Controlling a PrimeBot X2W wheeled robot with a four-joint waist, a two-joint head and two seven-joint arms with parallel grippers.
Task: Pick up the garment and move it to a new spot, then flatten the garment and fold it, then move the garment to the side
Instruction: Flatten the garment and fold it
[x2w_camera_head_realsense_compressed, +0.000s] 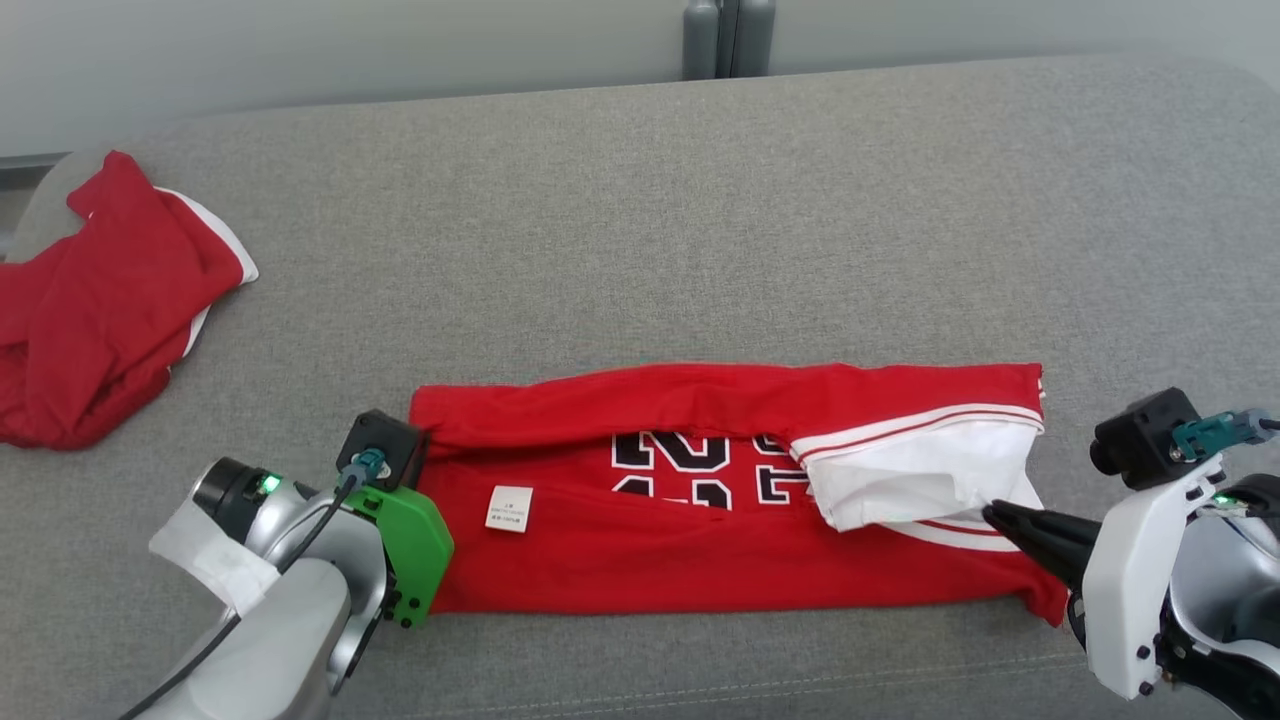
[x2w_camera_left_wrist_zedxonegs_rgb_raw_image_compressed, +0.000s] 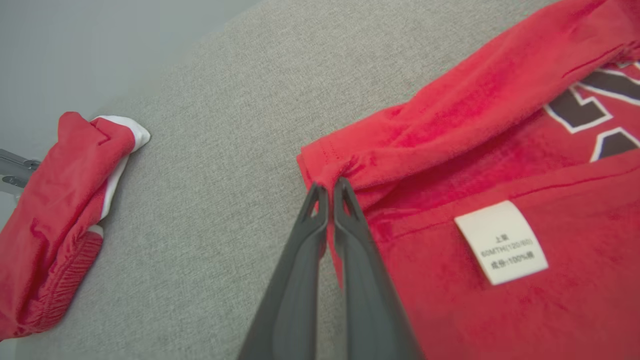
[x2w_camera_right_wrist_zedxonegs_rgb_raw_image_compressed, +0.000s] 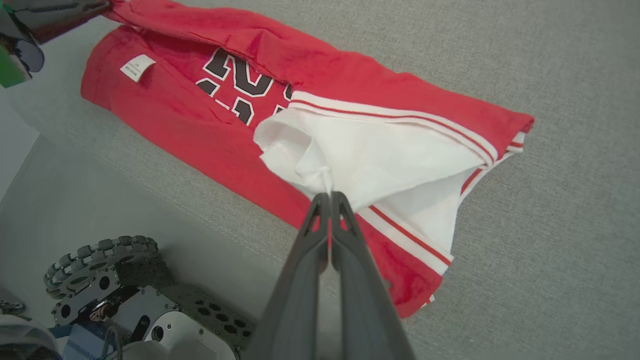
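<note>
The garment is a red jersey with dark numbers, a white care label and white trim, lying as a long folded band near the front of the grey surface. My left gripper is shut on the red edge of the garment at its left end. At the right end my right gripper is shut on a fold of the white part of the garment; its dark fingertips show there in the head view.
A second red and white garment lies crumpled at the far left of the grey cushioned surface. The surface's front edge runs just below the jersey. The robot's wheeled base shows beneath that edge.
</note>
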